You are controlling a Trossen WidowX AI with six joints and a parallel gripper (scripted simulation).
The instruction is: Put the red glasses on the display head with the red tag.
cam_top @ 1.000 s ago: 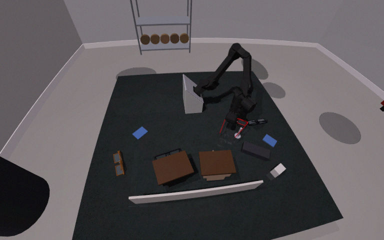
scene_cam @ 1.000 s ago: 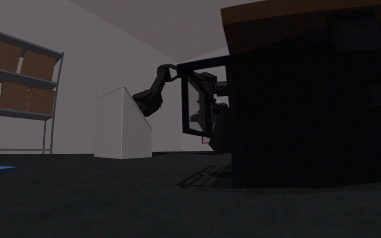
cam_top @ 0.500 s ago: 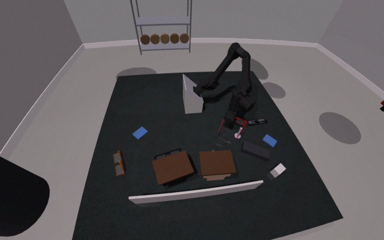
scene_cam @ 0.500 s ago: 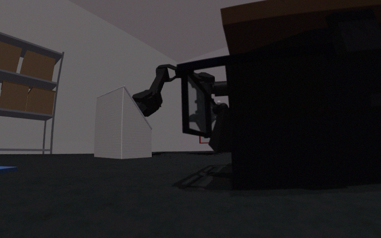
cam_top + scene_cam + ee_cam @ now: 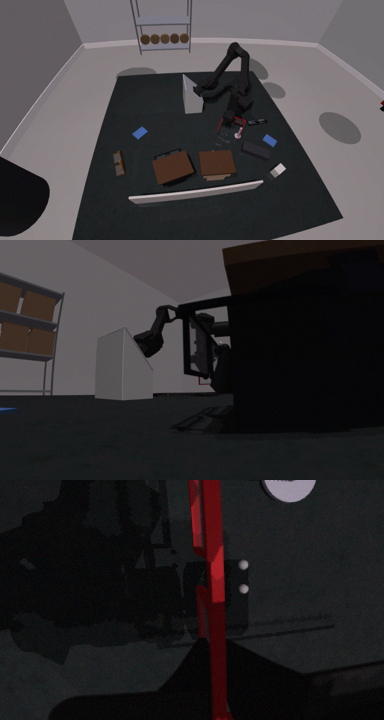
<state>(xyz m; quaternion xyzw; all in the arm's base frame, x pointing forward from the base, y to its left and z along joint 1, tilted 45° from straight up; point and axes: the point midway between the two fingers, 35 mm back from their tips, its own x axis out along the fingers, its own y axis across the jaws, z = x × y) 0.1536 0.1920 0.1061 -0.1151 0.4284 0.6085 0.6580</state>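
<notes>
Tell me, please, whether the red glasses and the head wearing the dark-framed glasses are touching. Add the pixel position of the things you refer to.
Apart: the top view shows dark mat between the red glasses [image 5: 239,121] and that head [image 5: 173,167], well off to one side.

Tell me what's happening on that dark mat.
A black robot arm has its jaws shut on a pair of red glasses, holding them above the mat beside a small white stand. They are meant for one of two display heads, but neither wears them so far. One head, under the left brown block in the top view, has dark glasses. The red tag isn't visible, so I can't tell which head is the target.
</notes>
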